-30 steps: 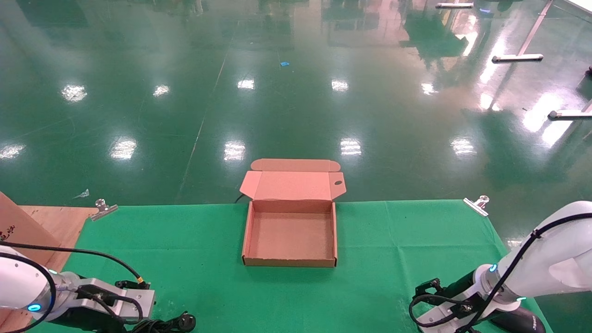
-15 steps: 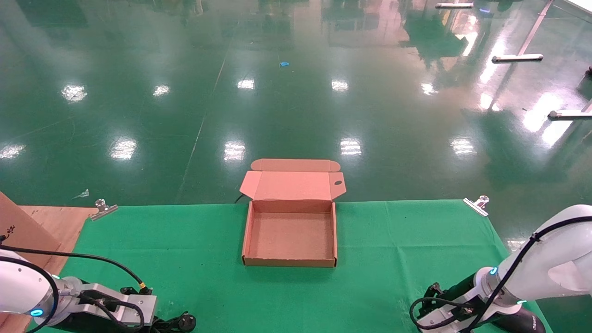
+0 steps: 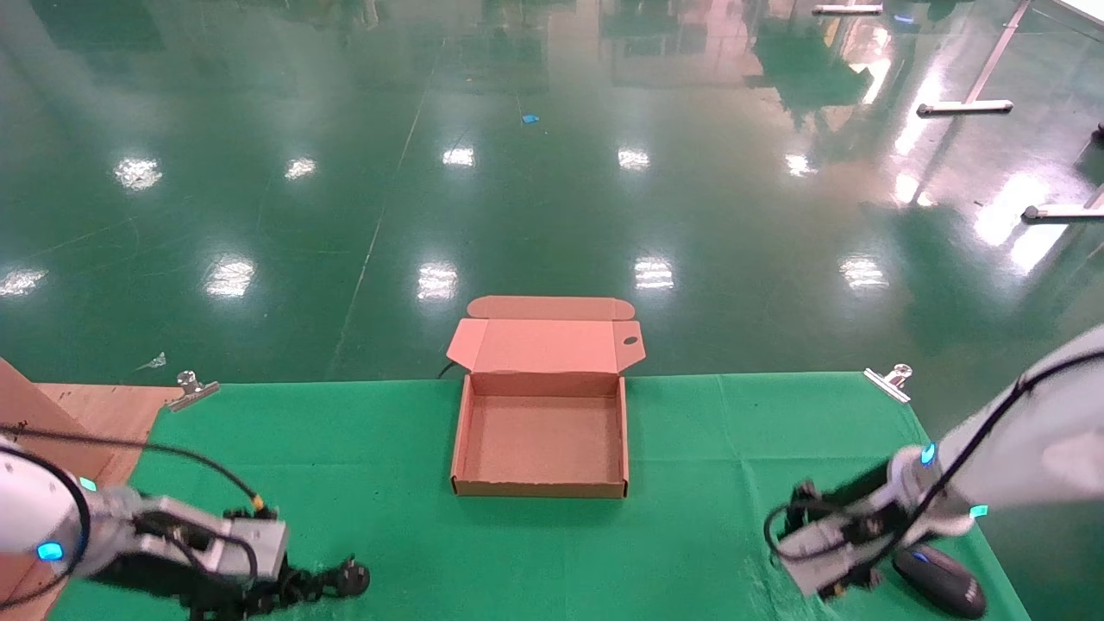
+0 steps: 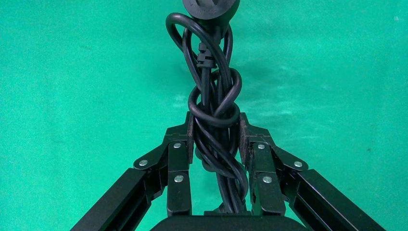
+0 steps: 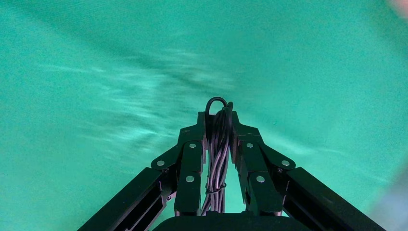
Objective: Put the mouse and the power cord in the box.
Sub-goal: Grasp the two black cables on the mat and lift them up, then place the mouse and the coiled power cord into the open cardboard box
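Note:
The box [image 3: 539,490] lies open at the middle of the green cloth, lid folded back and nothing inside. At the front left, my left gripper [image 3: 280,588] [image 4: 215,126] is shut on the power cord [image 4: 211,86], a twisted bundle of thick black cable. The cord's plug [image 3: 349,576] sticks out past the fingertips. At the front right, my right gripper [image 3: 841,586] [image 5: 219,122] is shut on the bundled thin cable [image 5: 217,149] of the mouse. The mouse [image 3: 940,582], black with a small blue light, shows just right of that gripper, low over the cloth.
The green cloth [image 3: 371,466] is held by metal clips at the far left [image 3: 191,390] and far right [image 3: 890,381] corners. A brown board [image 3: 34,423] stands at the left edge. Shiny green floor lies beyond the table.
My right arm has swung up and away from the front edge with the cable bundle, uncovering the mouse. My left gripper has risen a little with the power cord.

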Controlling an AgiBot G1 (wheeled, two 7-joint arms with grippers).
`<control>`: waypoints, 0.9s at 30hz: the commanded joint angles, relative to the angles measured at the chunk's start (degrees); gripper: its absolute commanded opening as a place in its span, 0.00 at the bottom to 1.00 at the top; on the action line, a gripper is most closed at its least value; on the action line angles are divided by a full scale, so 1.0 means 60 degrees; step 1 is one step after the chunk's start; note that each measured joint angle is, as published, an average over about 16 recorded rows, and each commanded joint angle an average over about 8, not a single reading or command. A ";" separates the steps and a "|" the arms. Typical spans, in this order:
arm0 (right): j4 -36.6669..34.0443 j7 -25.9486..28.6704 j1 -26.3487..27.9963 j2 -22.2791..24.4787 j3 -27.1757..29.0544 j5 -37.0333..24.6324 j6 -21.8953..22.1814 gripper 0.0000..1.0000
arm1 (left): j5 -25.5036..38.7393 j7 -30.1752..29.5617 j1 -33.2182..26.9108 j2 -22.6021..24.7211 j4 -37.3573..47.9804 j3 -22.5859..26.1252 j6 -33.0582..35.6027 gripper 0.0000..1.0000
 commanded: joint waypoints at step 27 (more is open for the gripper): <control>0.2875 0.1683 0.2346 -0.1173 0.0190 0.1571 0.0108 0.00 | -0.0680 0.0354 -0.2896 0.1958 -0.0355 -0.0558 -0.1633 0.00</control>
